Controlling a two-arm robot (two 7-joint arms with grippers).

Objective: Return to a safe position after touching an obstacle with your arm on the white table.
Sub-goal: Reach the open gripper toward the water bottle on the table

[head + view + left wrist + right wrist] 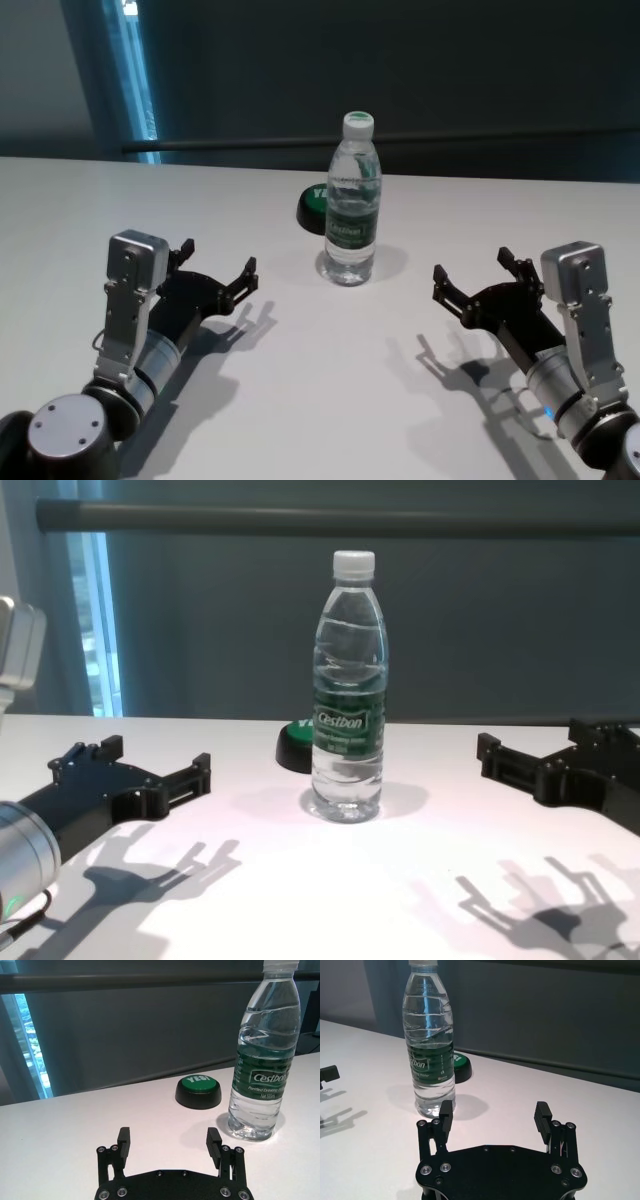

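Note:
The obstacle, a tall clear water bottle [352,200] with a white cap and green label, stands upright on the white table [320,400], midway between my arms. It also fills the side of the left wrist view as the bottle [262,1070] and shows in the chest view as the bottle [349,710]. My left gripper [217,258] hovers low to the bottle's left, open and empty, clear of it. To the bottle's right my right gripper [473,265] is also open, empty and apart from it. Each wrist view shows its own gripper [168,1135] [494,1108] spread wide over bare tabletop.
A low black disc with a green top [316,207] lies just behind the bottle, also seen as the disc [198,1091]. A dark wall and rail run along the table's far edge. One tip of the left gripper's fingers [329,1074] shows in the right wrist view.

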